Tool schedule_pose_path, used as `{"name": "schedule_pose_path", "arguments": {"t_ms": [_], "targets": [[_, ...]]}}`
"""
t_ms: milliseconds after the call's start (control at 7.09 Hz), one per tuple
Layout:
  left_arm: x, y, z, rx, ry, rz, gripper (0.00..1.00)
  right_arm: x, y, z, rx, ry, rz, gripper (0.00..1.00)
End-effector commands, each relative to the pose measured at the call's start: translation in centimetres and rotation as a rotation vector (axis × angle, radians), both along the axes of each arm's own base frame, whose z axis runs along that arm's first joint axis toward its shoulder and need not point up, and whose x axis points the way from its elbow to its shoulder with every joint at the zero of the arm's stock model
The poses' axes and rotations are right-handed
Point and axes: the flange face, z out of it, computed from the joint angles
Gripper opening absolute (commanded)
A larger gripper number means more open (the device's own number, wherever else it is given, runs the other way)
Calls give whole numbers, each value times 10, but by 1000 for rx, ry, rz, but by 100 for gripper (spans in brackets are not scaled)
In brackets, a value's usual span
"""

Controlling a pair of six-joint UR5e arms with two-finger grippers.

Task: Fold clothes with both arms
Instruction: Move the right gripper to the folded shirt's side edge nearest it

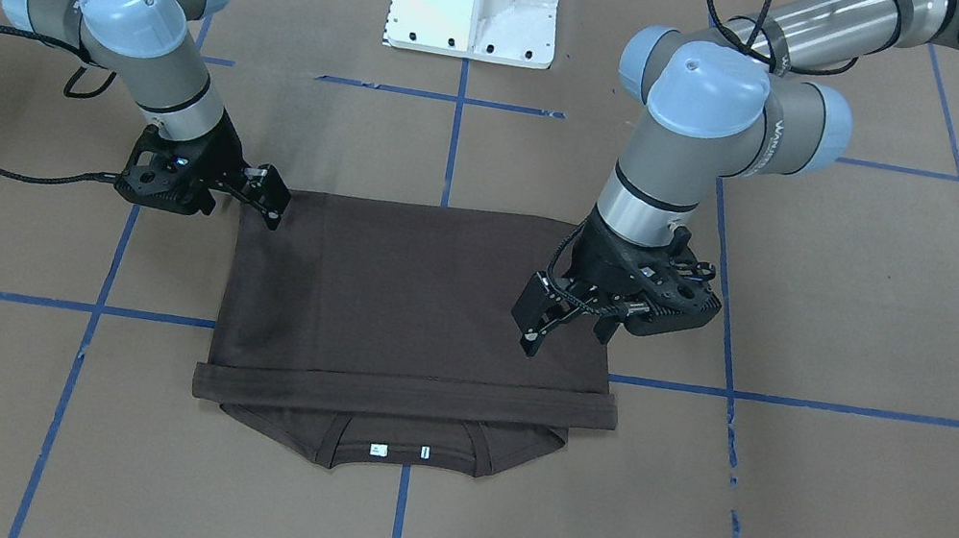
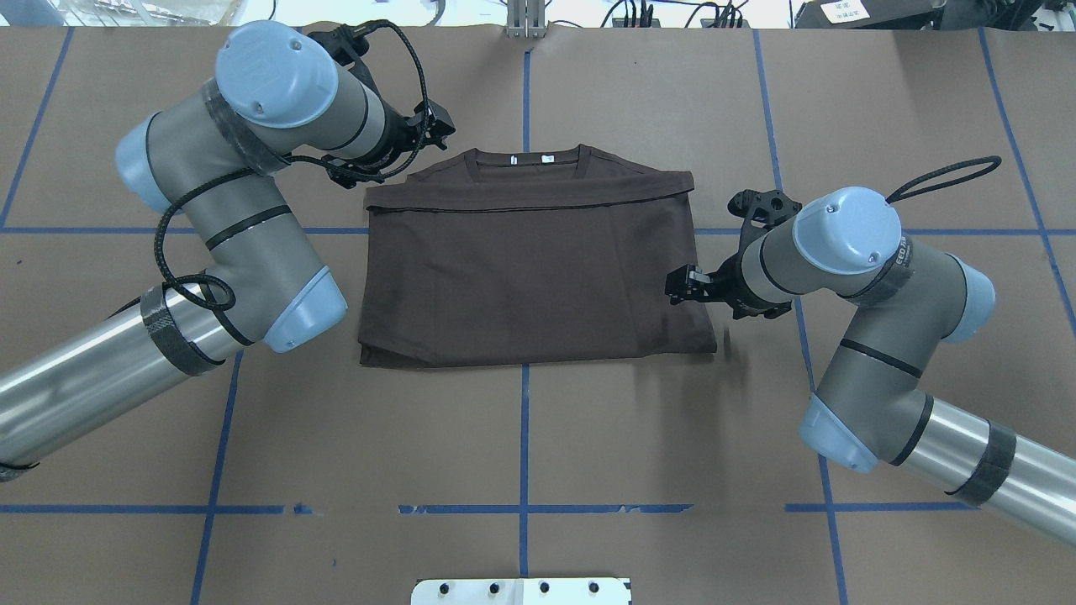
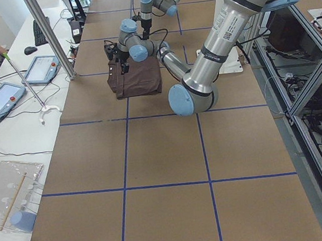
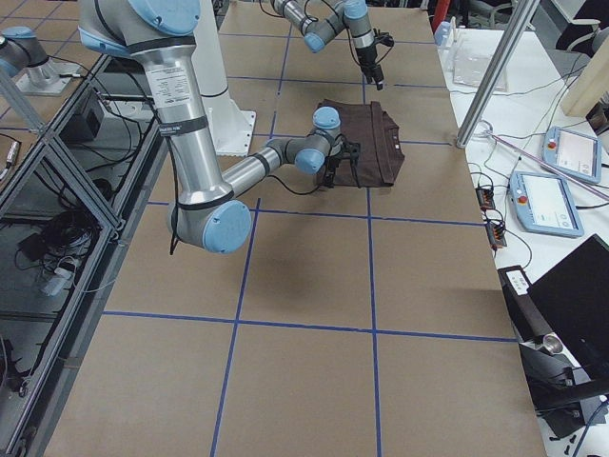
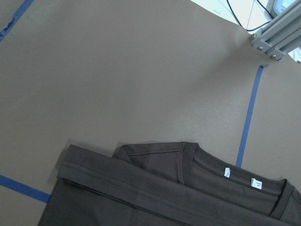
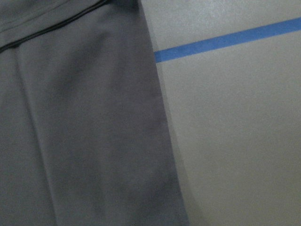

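Closest to the front-facing camera, at 6 o'clock: collar (image 1: 407, 466) and white tags (image 1: 378, 450) of the dark brown T-shirt (image 1: 416, 297), peeping from under a hem (image 1: 411, 386) folded up across the chest, all flat at the middle of the brown counter (image 1: 873, 306). At the cloth's 10 o'clock corner, right fingers (image 1: 273, 203) low and seemingly touching the edge, but cannot tell whether parted or pinching. Toward 3 o'clock, left fingers (image 1: 533, 317) raised above the cloth, spread apart and holding nothing. From overhead, same rectangle at centre, collar now at 12 o'clock; left fingers off the 11 o'clock shoulder corner, right fingers against the 3 o'clock side edge. From either end of the counter, shirt small and far, fingers too small to read. Through the left wrist camera, looking down from a height on collar and tags at 5 o'clock, no fingers in frame. Through the right wrist camera, very near the side edge, cloth filling the left half, blue tape (image 6: 225, 41) at 1 o'clock, no fingers in frame either. Judged by look: light, limp, stacked cotton layers, not slippery, not fragile, prone to sag and slide apart if lifted by one point. Best taken by pinching all layers at two corners of one side edge, both sets of fingers together, and carried low across.
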Motion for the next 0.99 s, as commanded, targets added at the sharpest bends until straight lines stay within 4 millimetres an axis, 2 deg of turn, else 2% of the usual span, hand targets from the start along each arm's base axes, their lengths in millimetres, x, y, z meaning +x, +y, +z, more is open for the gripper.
{"name": "schedule_pose_path", "arguments": {"t_ms": [0,141,282,423,564,847], "targets": [[0,0,1,8,-4,5,100,-7,12,6,-12,3,-29,99],[0,0,2,7,-5,6,100,-9,15,7,-15,3,-38,98],[0,0,1,7,-3,7,100,-9,21,11,-22,5,-51,88],[-3,3,-4,16,4,8,100,-5,25,11,-26,-1,-59,37],[-4,4,-6,20,7,8,100,-1,28,15,-31,0,-64,0],[-4,4,-5,20,8,10,100,1,32,13,-27,-4,-70,0]]}}
